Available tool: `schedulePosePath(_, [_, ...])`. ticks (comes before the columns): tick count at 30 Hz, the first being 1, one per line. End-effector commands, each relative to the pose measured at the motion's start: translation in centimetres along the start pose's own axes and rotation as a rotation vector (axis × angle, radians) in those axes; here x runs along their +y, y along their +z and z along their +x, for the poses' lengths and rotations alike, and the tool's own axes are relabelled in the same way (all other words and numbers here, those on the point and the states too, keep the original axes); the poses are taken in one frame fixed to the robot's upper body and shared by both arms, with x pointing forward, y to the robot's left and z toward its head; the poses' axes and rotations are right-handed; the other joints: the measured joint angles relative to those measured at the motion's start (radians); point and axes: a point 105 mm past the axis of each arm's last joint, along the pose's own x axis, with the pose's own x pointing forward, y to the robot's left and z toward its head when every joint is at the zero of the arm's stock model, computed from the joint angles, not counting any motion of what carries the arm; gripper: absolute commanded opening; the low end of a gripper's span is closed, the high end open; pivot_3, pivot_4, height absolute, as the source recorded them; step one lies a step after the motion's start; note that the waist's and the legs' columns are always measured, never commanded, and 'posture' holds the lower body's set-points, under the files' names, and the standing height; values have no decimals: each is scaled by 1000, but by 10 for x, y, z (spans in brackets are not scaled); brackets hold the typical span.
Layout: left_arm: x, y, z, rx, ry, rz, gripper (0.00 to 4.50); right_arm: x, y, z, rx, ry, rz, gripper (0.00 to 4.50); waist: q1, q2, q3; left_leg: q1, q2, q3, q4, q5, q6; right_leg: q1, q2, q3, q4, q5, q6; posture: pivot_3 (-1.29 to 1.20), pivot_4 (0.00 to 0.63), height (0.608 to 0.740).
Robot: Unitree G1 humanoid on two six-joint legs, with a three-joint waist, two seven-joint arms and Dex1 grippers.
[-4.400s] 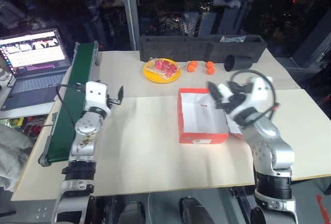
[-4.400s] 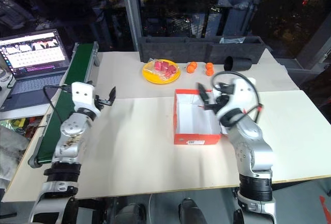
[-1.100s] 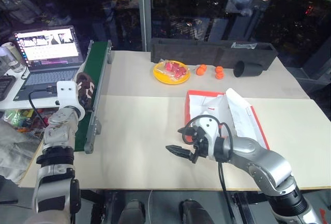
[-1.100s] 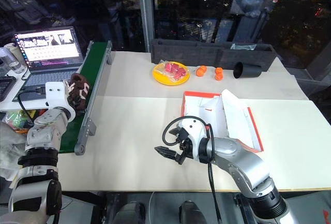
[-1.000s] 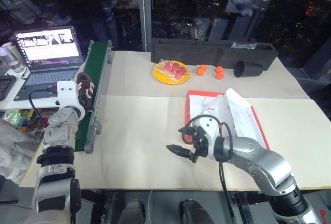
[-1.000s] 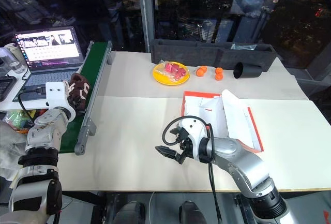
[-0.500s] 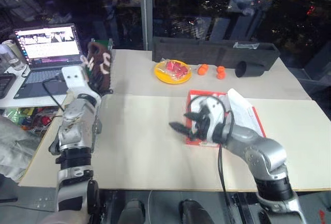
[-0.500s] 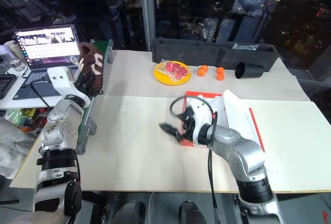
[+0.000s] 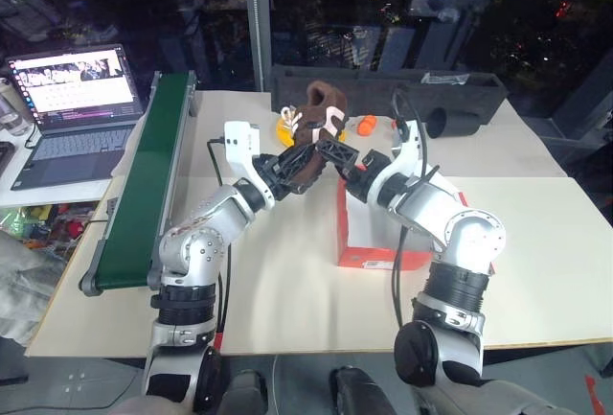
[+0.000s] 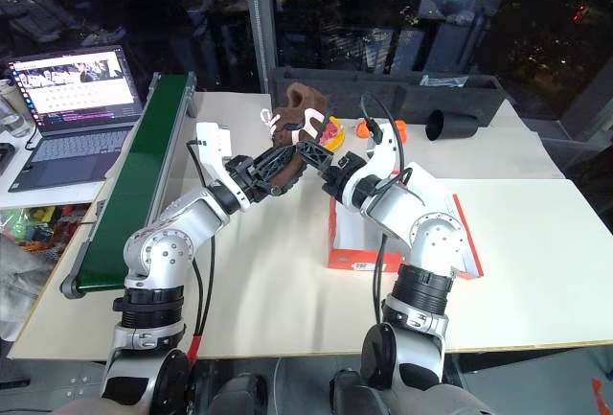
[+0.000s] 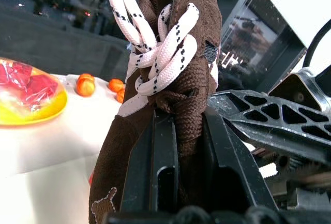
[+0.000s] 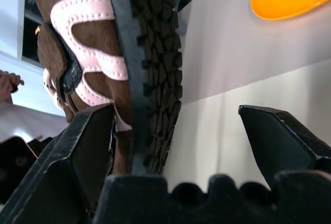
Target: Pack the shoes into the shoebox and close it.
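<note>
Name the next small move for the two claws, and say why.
Probably close the right claw on the shoe. The left claw already pinches that shoe, held up beside the open shoebox, and the right claw's open fingers bracket its sole, which looks like a handover.

Cream table carries shoebox, yellow plate, oranges, black tray, green conveyor.
</note>
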Motion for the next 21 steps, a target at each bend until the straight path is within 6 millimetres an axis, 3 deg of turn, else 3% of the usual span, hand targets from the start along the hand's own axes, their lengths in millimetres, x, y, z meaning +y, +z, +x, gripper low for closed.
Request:
schedulePosePath(1, [-21, 3, 5, -8, -104, 9, 108, 18, 22, -2, -83, 37, -10, 4500, 0, 0, 0, -1, 0, 0, 0, 0, 0, 0, 0, 0, -1, 0, 0, 0, 150, 710])
schedulePosePath(4, [-22, 2, 6, -3, -108, 14, 108, 16, 26, -4, -106, 21, 0, 4500, 2, 0, 0, -1, 0, -1, 0, 0, 0, 0, 0, -1, -1, 0, 0, 0, 150, 710])
schedulePosePath(7, [-22, 3, 7, -2, -108, 18, 108, 14, 27, -5, -115, 4, -4, 3843, 3, 0, 0, -2, 0, -2, 0, 0, 0, 0, 0, -2, -2, 0, 0, 0, 150, 710])
schedulePosePath(17, [-18, -1, 6, 25, -91, 46, 108, 20, 25, -5, -108, 30, -17, 531, 3, 1, 0, -3, 0, -2, 0, 0, 0, 0, 0, -2, -2, 0, 0, 0, 150, 710])
schedulePosePath(21, [-15, -3, 6, 47, -76, 105, 108, 25, 24, -5, -111, 57, -28, 531, 3, 1, 0, -3, 0, -2, 0, 0, 0, 0, 0, -3, -2, 0, 0, 0, 150, 710])
